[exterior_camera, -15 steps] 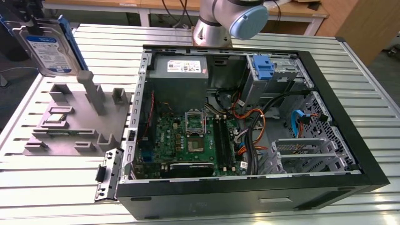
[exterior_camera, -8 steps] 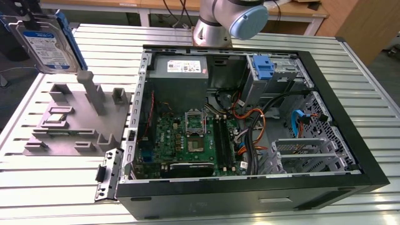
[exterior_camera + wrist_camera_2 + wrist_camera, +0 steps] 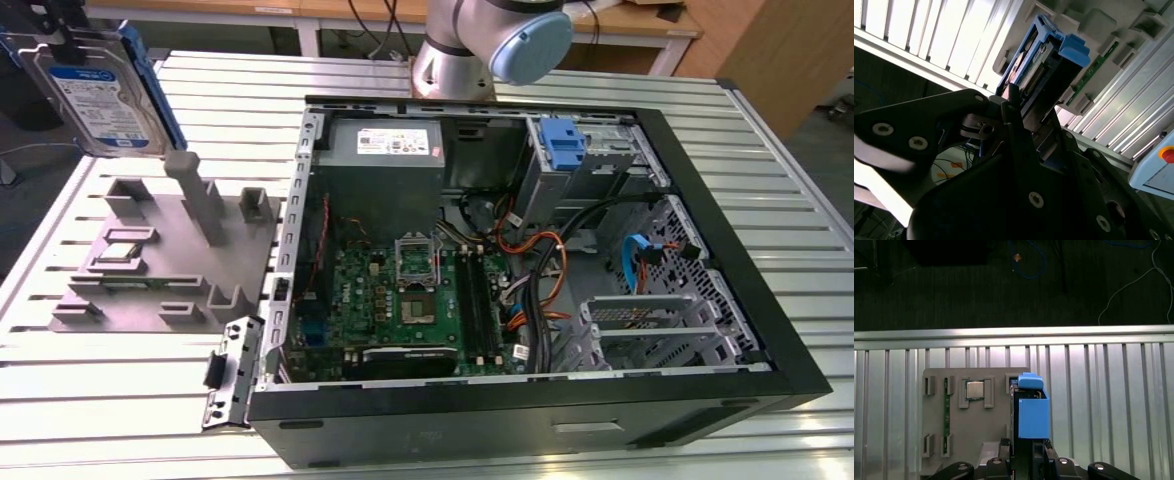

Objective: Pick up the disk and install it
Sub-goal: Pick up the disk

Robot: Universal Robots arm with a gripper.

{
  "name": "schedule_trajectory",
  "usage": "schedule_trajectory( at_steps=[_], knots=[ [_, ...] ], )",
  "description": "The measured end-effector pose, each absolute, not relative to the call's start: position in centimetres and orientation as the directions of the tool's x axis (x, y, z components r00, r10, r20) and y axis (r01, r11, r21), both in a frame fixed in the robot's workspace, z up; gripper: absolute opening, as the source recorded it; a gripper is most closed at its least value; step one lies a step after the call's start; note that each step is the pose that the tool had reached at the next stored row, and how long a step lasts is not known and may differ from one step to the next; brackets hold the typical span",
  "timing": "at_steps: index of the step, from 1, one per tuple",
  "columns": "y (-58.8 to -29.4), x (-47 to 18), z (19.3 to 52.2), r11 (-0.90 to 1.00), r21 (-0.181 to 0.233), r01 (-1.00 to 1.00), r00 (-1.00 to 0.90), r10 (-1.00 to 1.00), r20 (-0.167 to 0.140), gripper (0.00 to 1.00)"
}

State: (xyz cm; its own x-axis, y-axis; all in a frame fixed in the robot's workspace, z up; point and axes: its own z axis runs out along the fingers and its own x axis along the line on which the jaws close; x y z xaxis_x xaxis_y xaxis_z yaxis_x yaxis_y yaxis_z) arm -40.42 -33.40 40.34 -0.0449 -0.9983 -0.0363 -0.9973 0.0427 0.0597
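Blue-framed, silver-grey, white-labelled disk point(image 3: 100, 95) stands upright, clamped in the hand point(image 3: 1026, 446).

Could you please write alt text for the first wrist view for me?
The claw grips the disk, seen edge-on in its blue carrier, over a grey parts tray holding a processor chip, on a slatted metal table.

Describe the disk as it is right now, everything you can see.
The disk is a flat silver-grey metal drive with a white-and-blue label, framed by a blue plastic carrier. It stands upright on edge at the exterior view's upper left, apparently clear above the grey fixture tray and outside the open computer case. The gripper grips one end, a finger on each broad face.
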Motion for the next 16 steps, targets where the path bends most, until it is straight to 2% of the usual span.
schedule_trajectory(
  at_steps=[16],
  knots=[
    [-33.4,-40.4,41.8,0.043,0.06,-0.997,-0.045,-0.998,-0.036,0.35]
  ],
)
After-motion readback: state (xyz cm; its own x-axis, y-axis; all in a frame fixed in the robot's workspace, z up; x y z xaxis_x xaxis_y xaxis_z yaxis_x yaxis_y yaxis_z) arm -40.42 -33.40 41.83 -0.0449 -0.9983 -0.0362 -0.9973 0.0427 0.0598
